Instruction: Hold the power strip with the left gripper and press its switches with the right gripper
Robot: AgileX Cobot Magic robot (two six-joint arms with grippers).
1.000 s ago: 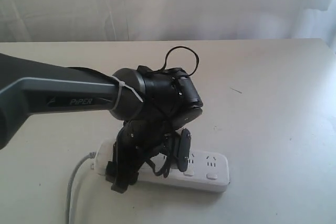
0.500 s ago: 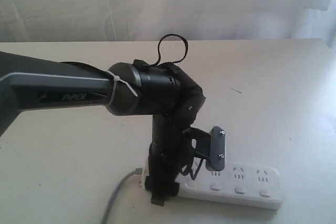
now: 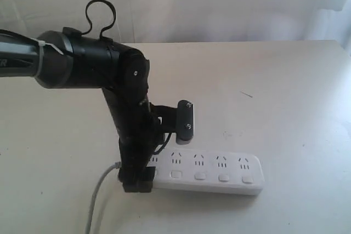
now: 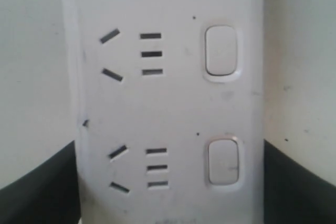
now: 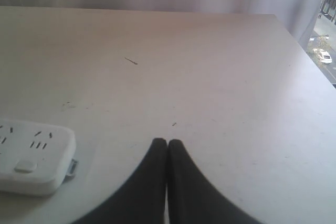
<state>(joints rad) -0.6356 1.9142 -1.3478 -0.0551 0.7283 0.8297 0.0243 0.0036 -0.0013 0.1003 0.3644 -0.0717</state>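
The power strip [image 3: 219, 176] is held up off the surface [image 3: 296, 91], outlets up. It's clamped across its width at the cord end by the left gripper [image 3: 137, 182]. Its fingers [image 4: 37, 192] are seen snug against both long edges, presumably so the strip is pinned while the switches [image 4: 221, 50] get pushed. The right gripper [image 5: 167, 148] is shut and empty, fingertips together like a poking tip, near the strip's free end.

Can't be made out: the cord end is covered by the left fingers, the grey cord [image 3: 96, 201] is cut off at the frame edge, and on/off can't be told.
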